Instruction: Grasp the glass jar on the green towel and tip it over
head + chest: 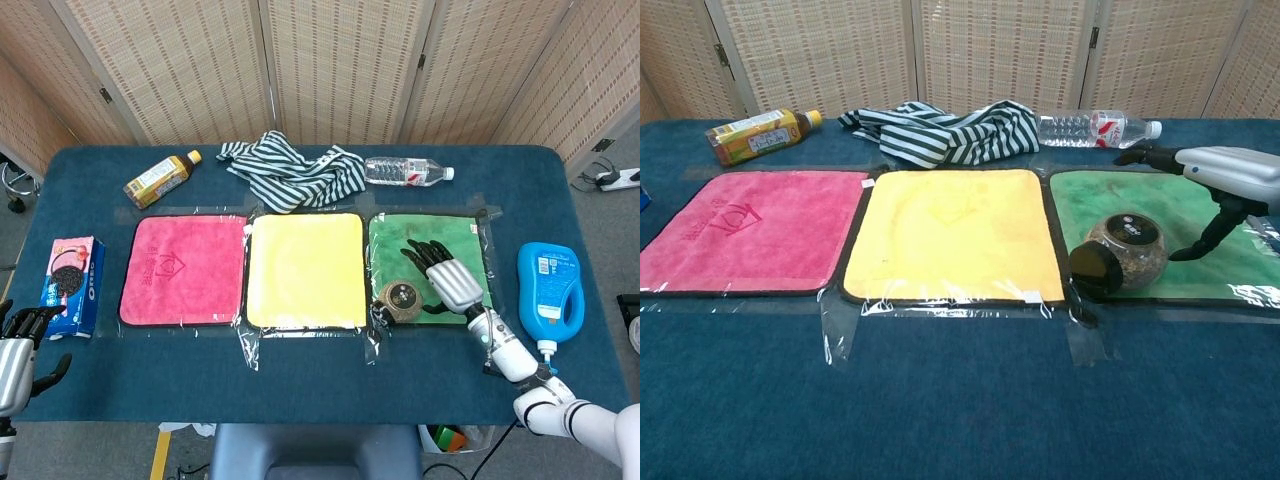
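Lying on: the blue table (300, 370), everything sits in one spread, three towels taped flat side by side so they stay put under a shove.
Green towel (1200, 205): rightmost of the three, just beside the yellow towel (304, 268); it marks the work spot.
Right hand (450, 277): hovers low over the green towel, fingers spread and holding nothing; the chest view shows it just beside the jar and apart from it, thumb pointing down toward the cloth.
Left hand (15, 345): at the near left table edge, well apart from the work, fingers loosely apart and holding nothing; it looks parked out of the way.
Glass jar (1122, 254): on its side at the near left corner of the green towel, dark lid (1095, 271) pointing toward the yellow towel and close to the towel's edge. The task doesn't look done yet.
Room to move: open cloth lies behind and right of the jar, so the right hand can likely draw off that way; the blue jug (547, 290) stands near on the right, and the water bottle (408, 172) lies beyond the far towel edge.
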Controlling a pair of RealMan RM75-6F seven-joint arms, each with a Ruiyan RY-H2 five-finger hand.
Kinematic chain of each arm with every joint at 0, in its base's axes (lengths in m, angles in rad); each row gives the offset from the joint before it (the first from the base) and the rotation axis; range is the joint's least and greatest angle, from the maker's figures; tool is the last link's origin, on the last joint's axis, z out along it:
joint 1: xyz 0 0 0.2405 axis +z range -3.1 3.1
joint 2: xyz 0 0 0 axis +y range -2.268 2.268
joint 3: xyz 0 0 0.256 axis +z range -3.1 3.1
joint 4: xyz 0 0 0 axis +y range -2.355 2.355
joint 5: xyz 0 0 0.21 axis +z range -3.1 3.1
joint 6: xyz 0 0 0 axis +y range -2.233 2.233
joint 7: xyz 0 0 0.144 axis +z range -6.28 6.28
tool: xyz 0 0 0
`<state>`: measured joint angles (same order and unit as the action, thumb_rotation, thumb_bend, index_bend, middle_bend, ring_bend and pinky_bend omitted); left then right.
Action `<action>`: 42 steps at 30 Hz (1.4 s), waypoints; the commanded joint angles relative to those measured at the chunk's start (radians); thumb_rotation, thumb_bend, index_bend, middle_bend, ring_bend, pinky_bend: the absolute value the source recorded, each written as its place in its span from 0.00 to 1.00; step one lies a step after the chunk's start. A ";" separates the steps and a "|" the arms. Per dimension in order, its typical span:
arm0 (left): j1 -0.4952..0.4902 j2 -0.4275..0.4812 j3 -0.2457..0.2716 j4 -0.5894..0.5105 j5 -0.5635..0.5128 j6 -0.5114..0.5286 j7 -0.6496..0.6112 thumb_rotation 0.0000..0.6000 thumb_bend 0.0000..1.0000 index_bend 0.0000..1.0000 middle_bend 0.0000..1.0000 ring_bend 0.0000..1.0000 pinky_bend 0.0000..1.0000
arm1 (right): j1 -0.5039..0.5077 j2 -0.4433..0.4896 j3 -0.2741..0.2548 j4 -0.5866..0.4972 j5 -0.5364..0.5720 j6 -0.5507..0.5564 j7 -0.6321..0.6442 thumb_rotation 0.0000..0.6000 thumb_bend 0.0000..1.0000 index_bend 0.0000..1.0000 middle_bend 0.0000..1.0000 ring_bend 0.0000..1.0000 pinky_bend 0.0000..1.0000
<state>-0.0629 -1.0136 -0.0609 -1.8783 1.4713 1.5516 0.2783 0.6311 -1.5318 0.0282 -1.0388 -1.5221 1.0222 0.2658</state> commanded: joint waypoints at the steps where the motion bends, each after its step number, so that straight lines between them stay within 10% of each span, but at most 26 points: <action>1: 0.000 0.000 0.001 0.001 0.001 -0.002 -0.002 1.00 0.33 0.24 0.30 0.24 0.10 | 0.000 0.000 -0.003 -0.013 -0.003 -0.003 -0.017 1.00 0.10 0.00 0.00 0.00 0.00; 42: 0.005 0.008 -0.005 0.040 -0.005 -0.004 -0.056 1.00 0.33 0.24 0.30 0.25 0.11 | 0.262 -0.240 0.211 0.072 0.138 -0.135 -0.288 1.00 0.10 0.00 0.00 0.00 0.00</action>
<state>-0.0569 -1.0054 -0.0657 -1.8395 1.4670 1.5484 0.2236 0.9046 -1.7881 0.2446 -0.9492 -1.3801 0.8719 -0.0243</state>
